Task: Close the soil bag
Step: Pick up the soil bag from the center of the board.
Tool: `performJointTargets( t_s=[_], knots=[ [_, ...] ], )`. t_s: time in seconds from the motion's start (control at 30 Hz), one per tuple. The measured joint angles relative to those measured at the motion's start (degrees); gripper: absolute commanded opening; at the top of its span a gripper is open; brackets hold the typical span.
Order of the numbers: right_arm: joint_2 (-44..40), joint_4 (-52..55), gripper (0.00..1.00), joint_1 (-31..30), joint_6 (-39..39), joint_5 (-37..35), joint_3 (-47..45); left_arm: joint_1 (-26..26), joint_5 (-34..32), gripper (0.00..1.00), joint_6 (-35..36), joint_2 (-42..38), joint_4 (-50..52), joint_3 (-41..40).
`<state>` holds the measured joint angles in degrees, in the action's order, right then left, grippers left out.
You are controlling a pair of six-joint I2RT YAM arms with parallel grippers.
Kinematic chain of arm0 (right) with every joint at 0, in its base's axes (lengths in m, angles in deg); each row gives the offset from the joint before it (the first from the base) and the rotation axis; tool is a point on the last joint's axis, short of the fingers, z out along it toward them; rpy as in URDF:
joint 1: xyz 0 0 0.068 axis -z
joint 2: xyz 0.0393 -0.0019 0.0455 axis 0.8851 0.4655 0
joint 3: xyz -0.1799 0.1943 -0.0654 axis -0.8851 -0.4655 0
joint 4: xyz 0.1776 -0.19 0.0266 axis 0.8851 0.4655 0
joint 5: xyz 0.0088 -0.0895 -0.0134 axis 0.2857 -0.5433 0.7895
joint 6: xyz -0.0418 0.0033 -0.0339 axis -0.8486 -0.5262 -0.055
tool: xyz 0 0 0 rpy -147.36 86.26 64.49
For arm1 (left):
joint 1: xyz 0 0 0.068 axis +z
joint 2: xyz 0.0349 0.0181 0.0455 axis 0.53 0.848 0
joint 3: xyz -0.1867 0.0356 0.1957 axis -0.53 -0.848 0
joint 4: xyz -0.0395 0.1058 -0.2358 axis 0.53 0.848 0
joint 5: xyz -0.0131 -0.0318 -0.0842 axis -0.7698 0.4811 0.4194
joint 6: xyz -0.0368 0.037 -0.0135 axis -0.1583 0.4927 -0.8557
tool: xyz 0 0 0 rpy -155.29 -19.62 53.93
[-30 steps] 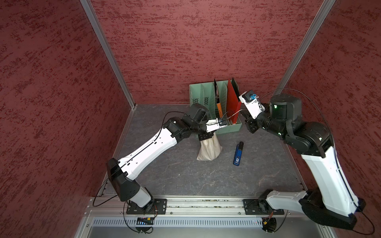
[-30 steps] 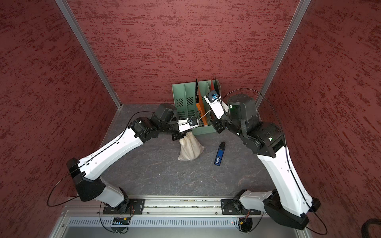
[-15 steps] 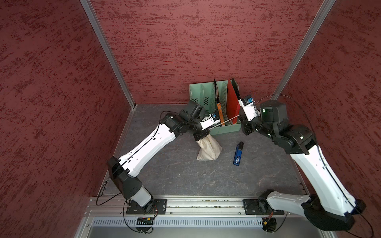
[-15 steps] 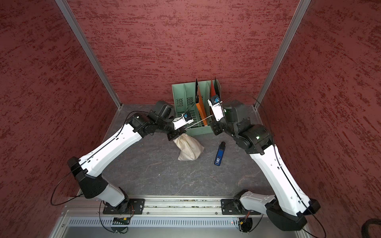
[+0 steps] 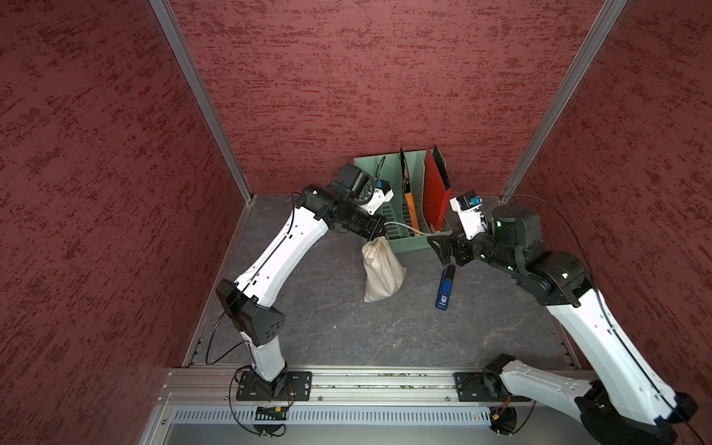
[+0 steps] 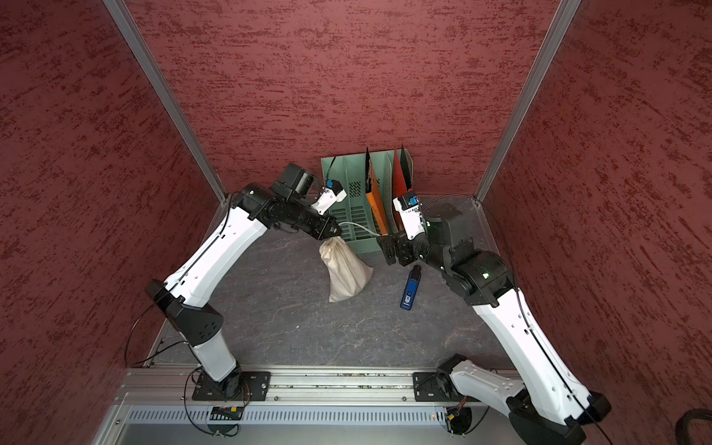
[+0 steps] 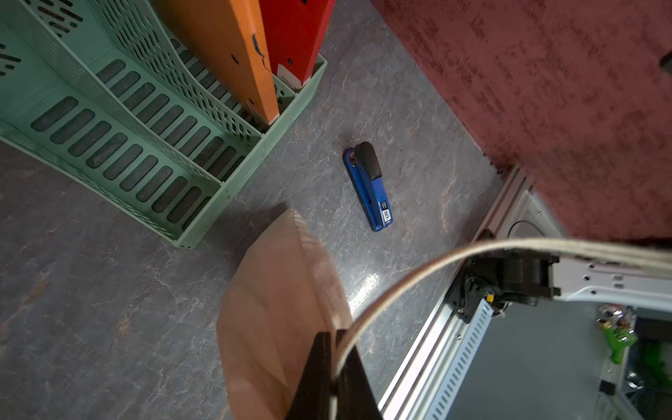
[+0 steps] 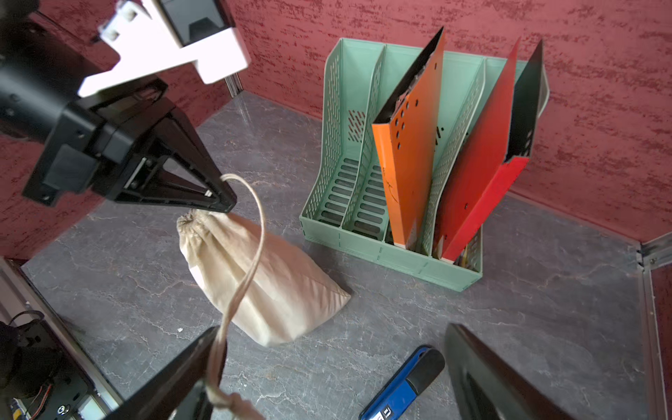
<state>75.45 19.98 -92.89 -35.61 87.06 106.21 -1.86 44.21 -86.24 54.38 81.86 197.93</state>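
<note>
The cream soil bag (image 5: 383, 269) (image 6: 346, 271) leans on the grey floor in front of the rack. Its mouth (image 8: 189, 222) is gathered tight. My left gripper (image 5: 379, 234) (image 6: 334, 231) (image 7: 332, 340) hovers right over that mouth, shut on the bag's cord (image 7: 436, 265). The cord (image 8: 254, 251) curves slack from those jaws across to my right gripper (image 8: 332, 329) (image 5: 445, 250). That gripper stands open, and the cord's knotted end rests against one of its fingers (image 8: 189, 367). Nothing sits between the right fingers.
A green file rack (image 5: 400, 227) (image 8: 349, 203) with orange and red folders stands at the back wall, close behind both grippers. A blue stapler (image 5: 445, 289) (image 6: 410, 289) (image 8: 400, 389) lies on the floor just under the right gripper. Red walls enclose three sides.
My right gripper has opened and dropped down toward the stapler. The cord, taut between both grippers before, now hangs slack. The left gripper stays shut on it, further left over the bag.
</note>
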Motion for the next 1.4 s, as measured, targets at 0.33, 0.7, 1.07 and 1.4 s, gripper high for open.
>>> performJointTargets(
  t_s=[0.33, 0.7, 1.07, 1.4],
  knots=[
    [-4.44, -2.45, 0.98, 1.64, 2.12, -4.57, -3.02, 3.41, 5.7, 0.0, -10.29, 0.46, 3.52, 1.33],
    [-7.21, -3.34, 0.98, 5.73, 5.05, -2.82, -0.2, 11.93, 10.54, 0.0, -15.87, -5.75, 2.62, -5.11],
    [8.28, -14.32, 0.98, 5.81, 5.46, 23.96, 0.61, 13.68, 14.64, 0.0, -30.49, -9.29, -8.02, -4.9],
    [11.87, -21.97, 0.98, 5.79, 2.45, 34.36, 0.09, 13.35, 15.28, 0.0, -40.33, -12.61, -14.29, -5.6]
  ],
)
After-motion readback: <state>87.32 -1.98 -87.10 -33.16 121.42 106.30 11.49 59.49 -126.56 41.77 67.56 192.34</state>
